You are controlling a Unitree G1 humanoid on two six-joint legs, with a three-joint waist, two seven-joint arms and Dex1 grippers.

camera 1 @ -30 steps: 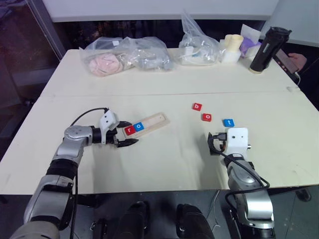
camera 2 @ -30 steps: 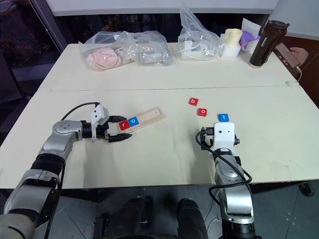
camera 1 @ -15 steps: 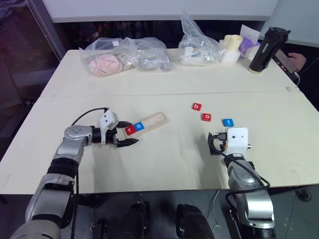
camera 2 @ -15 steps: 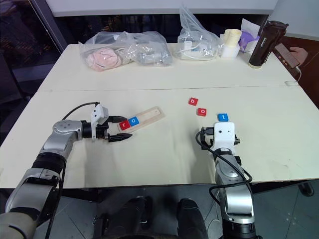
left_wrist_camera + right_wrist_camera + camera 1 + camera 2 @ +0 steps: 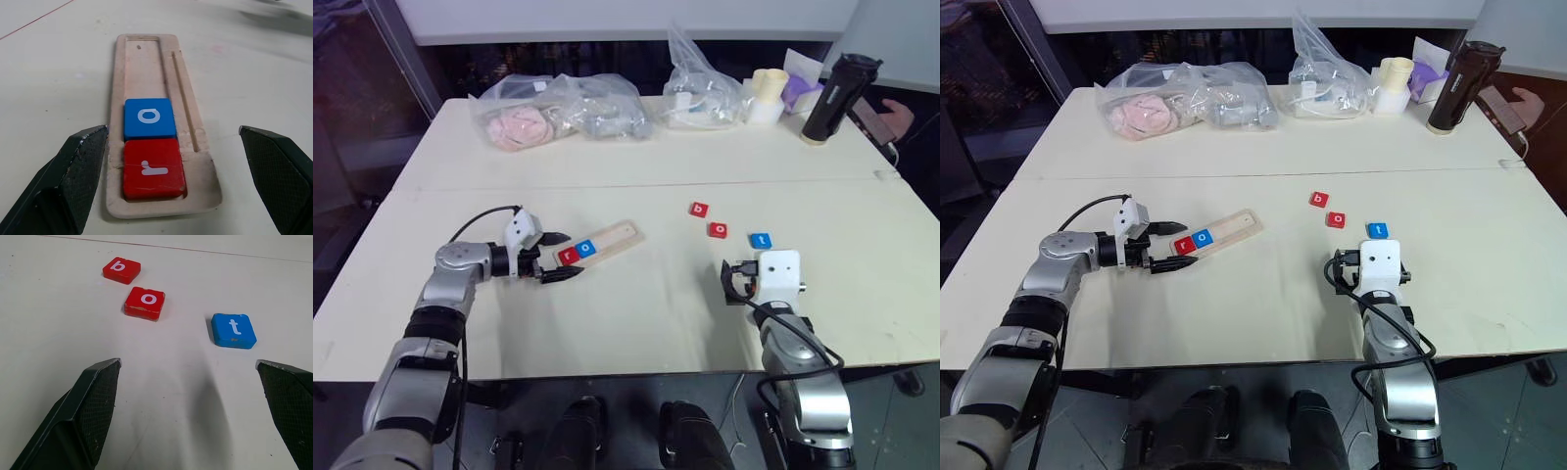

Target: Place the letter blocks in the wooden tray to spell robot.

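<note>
Both grippers, left [image 5: 554, 257] and right [image 5: 732, 280], spread wide, empty. Red b block [image 5: 122, 270], upper left of right wrist view: probably light, rigid, thin; best pinched across opposite edges.

Count: 5 blocks, 3 red (r [image 5: 570, 257], b [image 5: 700, 209], o [image 5: 719, 230]), 2 blue (o [image 5: 587, 249], t [image 5: 761, 240]). 1 tray [image 5: 622, 235]. Far side: 2 bags [image 5: 558, 108], [image 5: 703, 90]; 1 dark bottle [image 5: 829, 98].
</note>
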